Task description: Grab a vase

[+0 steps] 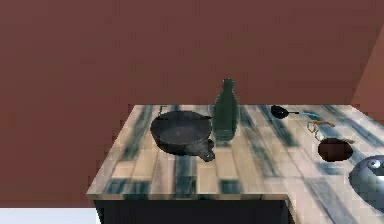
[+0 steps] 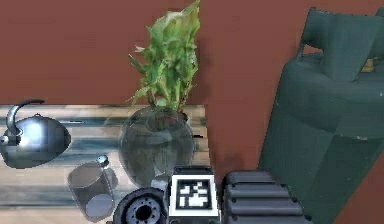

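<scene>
A tall dark green bottle-shaped vase [image 1: 226,110] stands upright near the middle of the plank-topped table [image 1: 150,170] in the forward view, just right of a dark frying pan [image 1: 182,131]. In the arm side view a round glass vase [image 2: 155,143] holding a leafy green plant [image 2: 170,60] stands on the table [image 2: 90,118]. Below it, at the bottom edge, are the gripper's dark body [image 2: 138,208] and a white marker square [image 2: 195,194]. A glass cup [image 2: 92,188] stands right beside the gripper. I cannot tell whether the gripper holds anything.
A grey kettle [image 2: 32,138] sits at the arm side view's left and shows again as the kettle [image 1: 370,180] at the forward view's right edge. A brown bowl [image 1: 335,150] and a small dark ladle [image 1: 282,112] lie on the table. A bulky dark green object [image 2: 330,120] rises at the right. A red-brown wall [image 1: 150,50] stands behind.
</scene>
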Available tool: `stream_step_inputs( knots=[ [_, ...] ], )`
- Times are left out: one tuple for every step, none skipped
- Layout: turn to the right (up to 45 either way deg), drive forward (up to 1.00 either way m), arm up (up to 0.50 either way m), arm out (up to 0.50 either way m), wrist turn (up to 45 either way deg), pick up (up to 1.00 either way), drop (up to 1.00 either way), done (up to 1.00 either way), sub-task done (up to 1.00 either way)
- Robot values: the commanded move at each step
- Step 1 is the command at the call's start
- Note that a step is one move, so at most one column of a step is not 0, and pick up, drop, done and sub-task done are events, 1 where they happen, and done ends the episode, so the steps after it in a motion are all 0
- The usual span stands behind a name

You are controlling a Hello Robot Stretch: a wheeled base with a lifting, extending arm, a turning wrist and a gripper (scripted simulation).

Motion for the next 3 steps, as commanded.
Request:
stream_step_inputs(
  knots=[
    [0.0,0.00,0.00,0.02,0.0,0.00,0.00,0.00,0.00],
    [0.0,0.00,0.00,0.00,45.0,0.00,0.00,0.00,0.00],
    [0.0,0.00,0.00,0.00,45.0,0.00,0.00,0.00,0.00]
  ],
)
